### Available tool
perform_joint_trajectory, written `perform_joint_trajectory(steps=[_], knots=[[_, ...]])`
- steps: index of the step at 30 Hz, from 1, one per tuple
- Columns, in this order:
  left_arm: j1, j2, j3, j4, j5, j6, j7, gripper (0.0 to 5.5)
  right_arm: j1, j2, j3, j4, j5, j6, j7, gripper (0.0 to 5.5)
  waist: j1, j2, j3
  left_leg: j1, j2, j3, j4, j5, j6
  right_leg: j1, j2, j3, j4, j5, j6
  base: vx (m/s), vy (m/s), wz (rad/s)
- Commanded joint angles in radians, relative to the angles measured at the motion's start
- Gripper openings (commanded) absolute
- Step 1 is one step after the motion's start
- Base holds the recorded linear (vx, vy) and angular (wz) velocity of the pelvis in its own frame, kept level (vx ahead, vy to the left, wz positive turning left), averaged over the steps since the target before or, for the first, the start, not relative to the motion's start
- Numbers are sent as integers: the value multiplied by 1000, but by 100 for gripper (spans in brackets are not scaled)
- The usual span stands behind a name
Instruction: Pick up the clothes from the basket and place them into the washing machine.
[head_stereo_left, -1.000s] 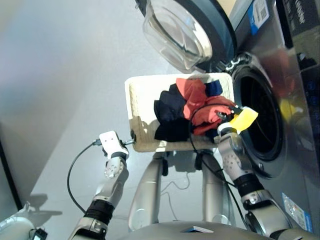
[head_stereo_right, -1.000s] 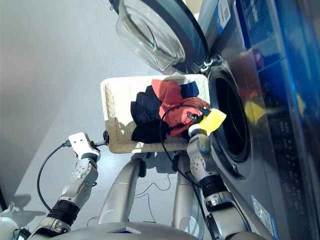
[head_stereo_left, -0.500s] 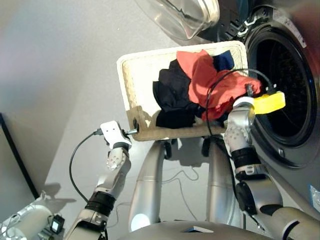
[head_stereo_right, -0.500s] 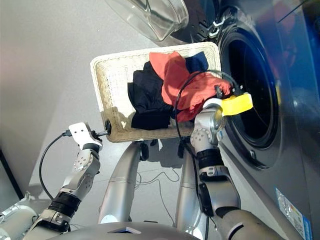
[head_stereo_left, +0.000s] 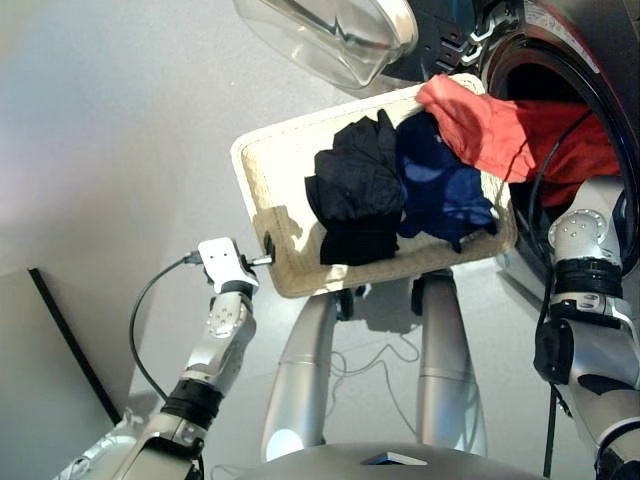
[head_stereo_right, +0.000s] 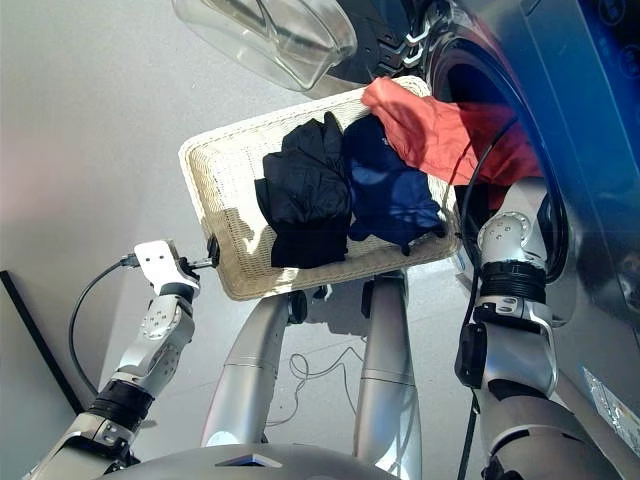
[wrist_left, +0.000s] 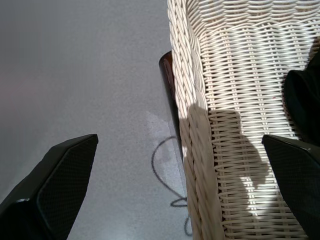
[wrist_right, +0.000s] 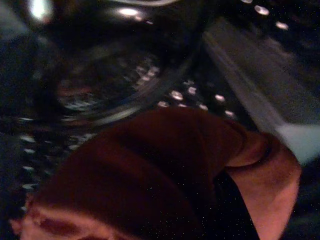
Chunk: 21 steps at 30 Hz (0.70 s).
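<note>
a plain grey floor (head_stereo_left: 120, 120) runs under everything, with the washing machine (head_stereo_left: 560, 40) at the robot's right, its porthole door (head_stereo_left: 330, 35) swung open above the basket (head_stereo_left: 262, 190). the cream basket sits tilted just beside the drum mouth. inside it lie a black garment (head_stereo_left: 358, 200) and a navy garment (head_stereo_left: 440, 190), touching each other. the coral-red garment (head_stereo_left: 485, 125) stretches from the basket's far corner over the rim and into the drum, where the right arm reaches in.

the right gripper itself is out of sight inside the drum in the head views, and the right wrist view shows only red cloth (wrist_right: 150, 170) bunched in front of the camera with the dark drum beyond, so i cannot tell how its fingers stand. the left gripper (wrist_left: 180, 190) is spread wide with nothing in it, one finger on either side of the basket's left rim.

likely step: carrying the red piece into the drum. the risk i see is the trailing end: part of it lies on the basket corner, so letting go too early could leave it draped over the drum lip or sliding out to the floor. it could also drag the navy garment along.
</note>
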Motion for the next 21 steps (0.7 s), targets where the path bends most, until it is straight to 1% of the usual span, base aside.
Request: perform_joint_trajectory(steps=[1, 2, 4, 6, 7, 9, 11, 13, 16, 18, 20, 21], knots=[[3, 24, 11, -12, -9, -67, 18, 550, 87, -2, 18, -61, -27, -39, 59, 153, -20, 10, -52, 37, 1, -81, -76, -16, 8, 47, -3, -26, -22, -73, 31, 0, 0, 0], [2, 23, 12, -19, -19, -68, 8, 550, 107, 10, 41, -48, 5, -13, 117, 550, -20, 7, -54, 38, 1, -82, -83, -13, 6, 49, -6, -29, -29, -71, 31, 0, 0, 0], [-3, 21, 17, -32, -36, -69, -13, 550, 144, 19, 98, -30, 53, 34, 237, 550, -22, -1, -57, 43, 5, -78, -99, -6, 4, 58, -9, -32, -50, -60, 31, 0, 0, 0], [-9, 14, 12, -37, -62, -55, -45, 550, 186, 36, 151, -38, 63, 78, 323, 550, -29, -8, -58, 52, 8, -75, -117, 5, 1, 73, -10, -38, -76, -49, 29, 0, 0, 0], [-20, 14, 3, -40, -76, -47, -70, 550, 202, 45, 188, -38, 67, 113, 373, 550, -32, -13, -58, 57, 11, -74, -128, 9, -2, 82, -10, -41, -89, -43, 29, 0, 0, 0], [-33, 18, -2, -50, -91, -33, -104, 550, 245, 64, 254, -65, 55, 162, 449, 550, -41, -22, -55, 73, 13, -75, -154, 22, -5, 106, -9, -47, -121, -30, 30, -3, -25, -5], [-61, 20, -12, -53, -93, -21, -127, 550, 271, 49, 308, -81, -12, 220, 489, 550, -49, -33, -54, 86, 14, -78, -177, 33, -9, 126, -9, -54, -153, -16, 31, -1, -55, -43], [-84, 13, -25, -57, -90, -14, -143, 550, 303, 56, 360, -112, -46, 254, 555, 550, -56, -43, -55, 100, 15, -81, -201, 45, -12, 145, -11, -65, -176, -7, 33, 9, -52, -32], [-132, -1, -42, -38, -79, -7, -152, 550, 325, 58, 403, -128, -82, 287, 609, 550, -66, -54, -55, 120, 14, -90, -234, 60, -19, 172, -14, -77, -215, 7, 38, 7, -17, -6], [-163, -4, -52, -20, -67, -1, -162, 550, 336, 40, 455, -153, -153, 313, 655, 550, -72, -63, -57, 129, 16, -95, -249, 69, -23, 187, -16, -83, -232, 12, 39, 0, 0, 0], [-188, -10, -60, -5, -65, 5, -167, 550, 340, 39, 475, -159, -163, 323, 677, 550, -76, -69, -58, 135, 17, -101, -258, 73, -25, 195, -15, -88, -242, 15, 39, 0, 0, 0], [-204, -14, -68, 10, -60, 8, -176, 550, 340, 25, 495, -170, -204, 335, 699, 550, -79, -72, -58, 138, 17, -104, -264, 76, -27, 202, -14, -90, -248, 15, 38, 0, 0, 0]])
